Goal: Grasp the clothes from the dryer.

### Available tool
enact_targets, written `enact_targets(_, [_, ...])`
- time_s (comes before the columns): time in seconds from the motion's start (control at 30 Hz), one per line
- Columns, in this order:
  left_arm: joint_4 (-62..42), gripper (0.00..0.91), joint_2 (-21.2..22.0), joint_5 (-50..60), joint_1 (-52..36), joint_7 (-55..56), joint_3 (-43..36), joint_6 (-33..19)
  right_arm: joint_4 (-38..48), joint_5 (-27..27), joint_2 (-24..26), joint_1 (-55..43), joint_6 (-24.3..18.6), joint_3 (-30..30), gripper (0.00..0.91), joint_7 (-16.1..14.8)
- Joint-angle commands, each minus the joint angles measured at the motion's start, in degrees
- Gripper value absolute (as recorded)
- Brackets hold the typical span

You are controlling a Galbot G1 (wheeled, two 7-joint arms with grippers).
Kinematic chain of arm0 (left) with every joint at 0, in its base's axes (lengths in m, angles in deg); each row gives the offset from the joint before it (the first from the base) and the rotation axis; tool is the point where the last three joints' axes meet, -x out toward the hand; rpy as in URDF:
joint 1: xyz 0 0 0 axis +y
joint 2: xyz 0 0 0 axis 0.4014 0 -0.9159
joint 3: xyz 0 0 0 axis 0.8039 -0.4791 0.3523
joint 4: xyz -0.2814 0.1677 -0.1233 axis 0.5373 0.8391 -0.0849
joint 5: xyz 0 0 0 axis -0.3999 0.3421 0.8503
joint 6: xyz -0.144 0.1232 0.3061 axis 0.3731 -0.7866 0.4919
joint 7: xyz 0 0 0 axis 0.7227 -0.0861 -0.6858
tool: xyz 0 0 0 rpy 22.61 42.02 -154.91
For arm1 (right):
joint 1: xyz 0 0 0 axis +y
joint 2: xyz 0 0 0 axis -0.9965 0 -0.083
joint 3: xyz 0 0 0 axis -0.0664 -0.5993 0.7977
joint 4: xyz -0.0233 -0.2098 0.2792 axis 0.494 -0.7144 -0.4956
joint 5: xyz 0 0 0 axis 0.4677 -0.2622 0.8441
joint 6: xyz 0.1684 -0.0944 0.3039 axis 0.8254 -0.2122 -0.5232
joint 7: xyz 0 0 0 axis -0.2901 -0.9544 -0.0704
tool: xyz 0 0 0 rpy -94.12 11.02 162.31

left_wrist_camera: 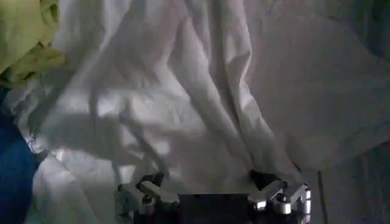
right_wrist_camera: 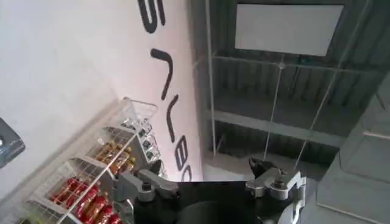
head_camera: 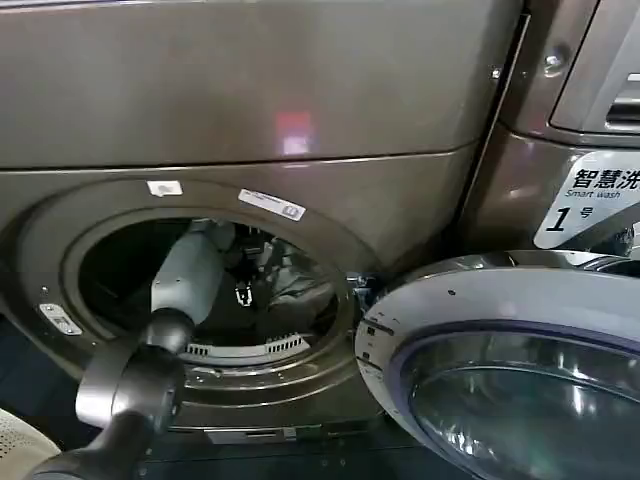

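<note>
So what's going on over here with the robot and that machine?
The robot has its left arm reaching through the open porthole of the dryer, whose door hangs open to the right. Inside the drum, the left gripper is open, its fingers spread just short of the pale grey-white fabric of the clothes, with yellow-green and navy pieces beside it. Nothing is grasped yet. The right gripper is open, away from the dryer, facing a wire rack of bottles.

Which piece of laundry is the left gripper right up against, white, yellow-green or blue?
The pale grey-white fabric: the open left gripper sits right at its folds, while the yellow-green piece and blue piece lie off to one side.
</note>
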Motion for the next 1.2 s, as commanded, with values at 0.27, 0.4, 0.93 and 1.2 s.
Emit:
enact_targets(0.27, [-1.4,0.239,-0.5,-2.5,-0.1,-0.4,-1.2,0.6,-0.6,0.0,0.1,-0.5,0.1,-0.6,0.907,0.0])
enact_targets(0.4, [-1.5,0.205,-0.6,-2.5,-0.3,-0.4,-1.2,0.6,-0.7,0.0,0.2,-0.4,0.2,-0.6,0.907,0.0])
enact_targets(0.93, [-1.4,0.125,-1.6,-3.8,-0.1,0.2,-1.1,-0.4,-0.7,0.5,0.1,-0.1,0.2,-0.4,0.907,0.0])
enact_targets(1.2, [2.0,0.068,-2.1,-9.3,0.9,7.0,-1.3,1.2,-0.5,0.5,0.1,-0.3,0.1,-0.9,0.907,0.0])
